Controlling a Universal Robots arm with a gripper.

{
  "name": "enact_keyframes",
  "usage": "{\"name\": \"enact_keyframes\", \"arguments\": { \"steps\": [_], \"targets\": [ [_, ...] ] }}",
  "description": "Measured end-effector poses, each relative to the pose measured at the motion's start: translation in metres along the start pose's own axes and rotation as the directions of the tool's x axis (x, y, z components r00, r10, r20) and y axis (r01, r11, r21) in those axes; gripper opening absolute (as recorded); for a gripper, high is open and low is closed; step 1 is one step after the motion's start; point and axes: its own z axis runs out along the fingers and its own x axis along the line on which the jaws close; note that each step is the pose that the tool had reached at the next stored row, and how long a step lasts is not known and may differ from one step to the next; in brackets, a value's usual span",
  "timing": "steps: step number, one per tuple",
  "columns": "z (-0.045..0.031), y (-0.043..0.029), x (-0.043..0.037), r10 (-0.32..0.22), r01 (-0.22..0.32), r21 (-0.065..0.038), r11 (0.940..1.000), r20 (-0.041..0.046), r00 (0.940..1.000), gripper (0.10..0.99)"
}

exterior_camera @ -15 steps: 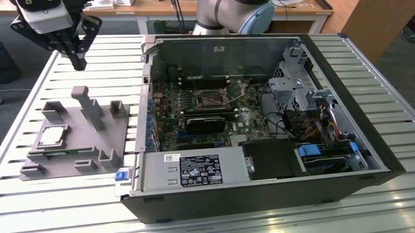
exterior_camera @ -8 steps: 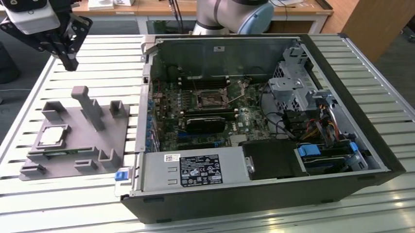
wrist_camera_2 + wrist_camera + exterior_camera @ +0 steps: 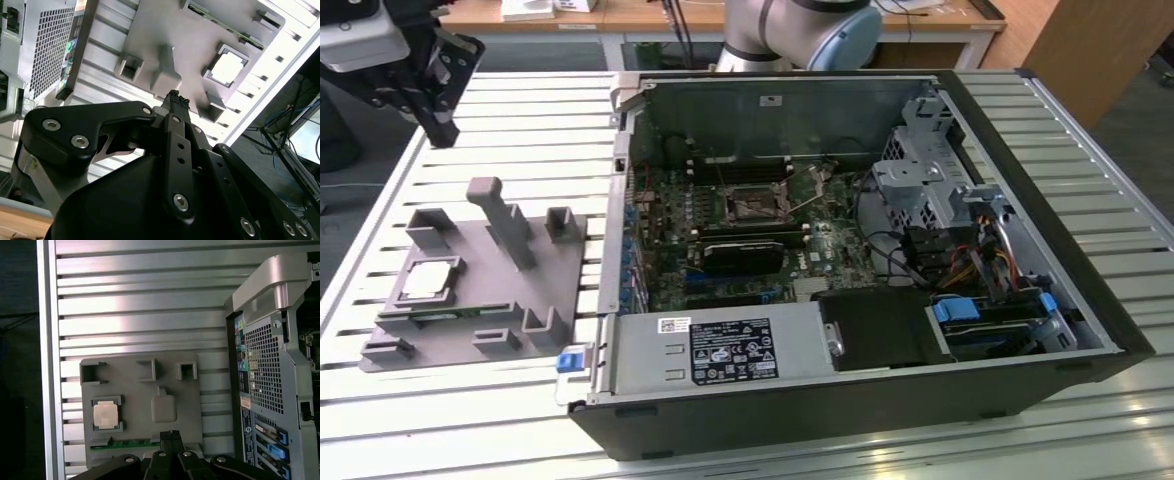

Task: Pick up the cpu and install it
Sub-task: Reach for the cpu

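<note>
exterior view, jaws: hanging up over the far corner of the slatted surface (image 3: 520, 110), on the exterior view's left, well apart from everything they need

exterior view, cpu: the cpu (image 3: 427, 280) sits flat in its pocket on the grey holder (image 3: 447, 345), shiny side up, with the tall post (image 3: 500, 215) standing near it

exterior view, socket: the socket (image 3: 750, 205) is inside the open computer case (image 3: 881, 400), mid-board, nothing in it as far as I can tell (it's small and dark from here)

second wrist view: jaws look pinched together at the tips with nothing between them. The cpu (image 3: 227, 67) is ahead of the tips and off to one side, not lined up

first wrist view: same story, tips closed and empty. The cpu (image 3: 106, 415) is in its square frame, and a green memory stick (image 3: 132, 443) lies along the holder edge just beside it

step in hand: I'd call it the approach to the pick, no contact yet

doing it well: spread the jaws before descending, centre over the chip, come straight down so the post isn't clipped, and grip it by two opposite edges, level, with light squeeze
</note>
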Motion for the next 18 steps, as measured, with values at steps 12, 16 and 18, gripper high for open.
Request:
{"name": "enact_keyframes", "arguments": {
  "steps": [12,16,18],
  "targets": [
    [0.0017,-0.0012,0.0281,0.0,0.0,0.0,1.0,-0.0042,1.0,0.106],
    [0.0027,-0.0014,0.0397,0.0,0.0,0.0,1.0,-0.0052,1.0,0.106],
    [0.0031,-0.0013,0.0471,0.0,0.0,0.001,1.0,-0.0056,1.0,0.106]
  ]
}}
